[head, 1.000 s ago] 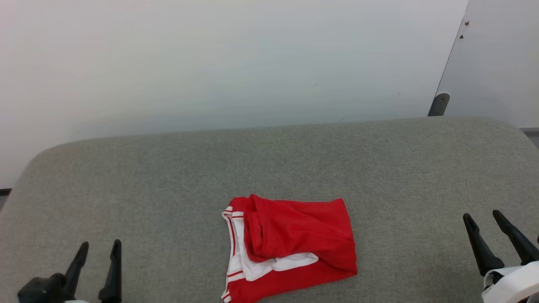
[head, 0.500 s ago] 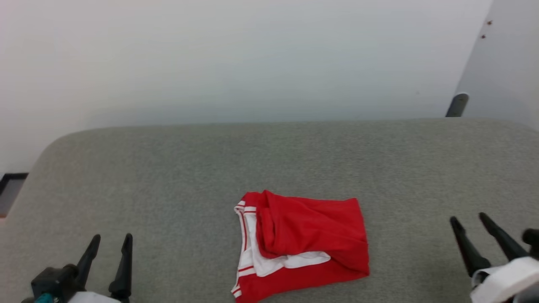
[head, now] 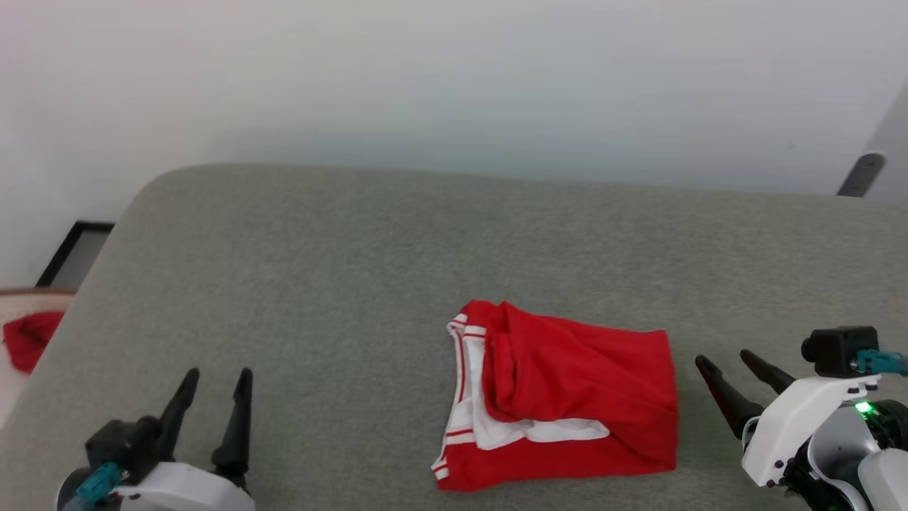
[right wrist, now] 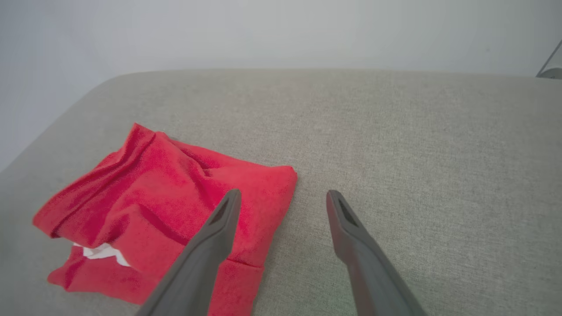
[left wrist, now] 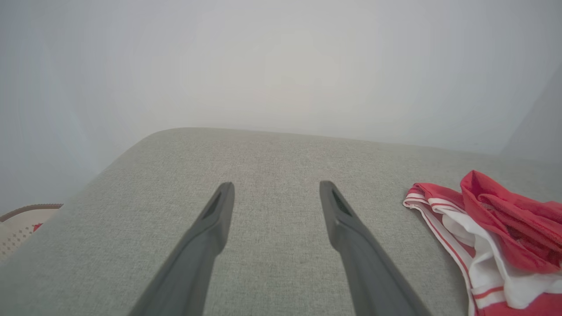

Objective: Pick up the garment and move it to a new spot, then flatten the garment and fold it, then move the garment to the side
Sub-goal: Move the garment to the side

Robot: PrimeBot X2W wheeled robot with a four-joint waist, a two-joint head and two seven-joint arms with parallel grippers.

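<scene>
Flanking the garment (head: 582,397), both grippers sit nearest, fingers spread wide and holding nothing: the left gripper (head: 220,374) well apart from it, the right gripper (head: 722,357) close by its right edge; the garment lies folded on the grey cushion (head: 340,270) between them, white striped trim at its left side; farther left, off the cushion, a basket (head: 35,292) holds a red cloth (head: 28,341); beyond, a pale wall (head: 454,85).
</scene>
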